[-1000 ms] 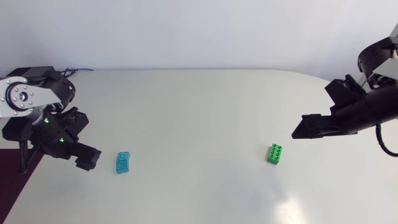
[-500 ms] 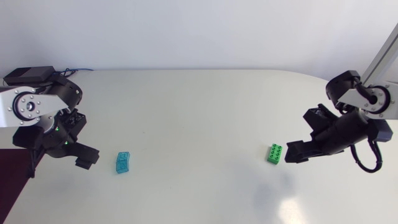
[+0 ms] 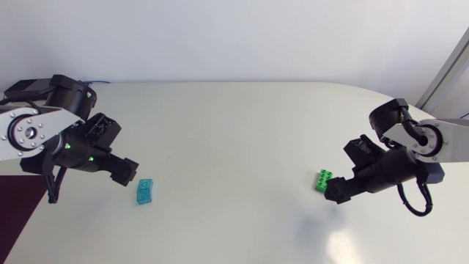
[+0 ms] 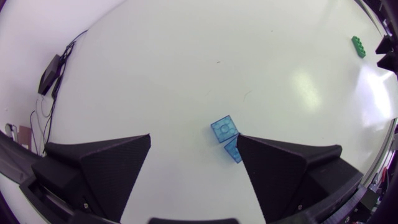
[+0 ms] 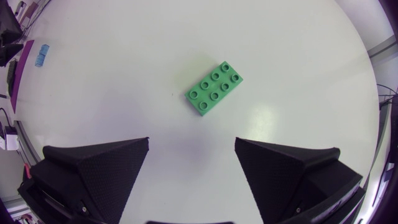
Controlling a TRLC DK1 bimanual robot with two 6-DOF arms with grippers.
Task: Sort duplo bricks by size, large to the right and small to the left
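A bare white table (image 3: 234, 132) carries two bricks, one near each end. The left jaws are spread and empty. The small translucent blue brick (image 4: 224, 129) lies on the table just ahead of them, off-centre and close to one jaw, on the table's left side. The right jaws are also spread and hold nothing. The large green brick (image 5: 214, 89) lies ahead of their gap at a slant to their closing line, on the table's right side.

The left arm (image 3: 33, 132) and right arm (image 3: 425, 139) come in from opposite edges, well apart. Both risks appear to come from alignment. A descent from here could set the near left jaw on or against the blue brick and shove it aside. Closing on the slanted green brick could catch its corners, so that it twists or squirts free. Each brick already seems to be on its proper side, so a clumsy nudge could undo the sorting.
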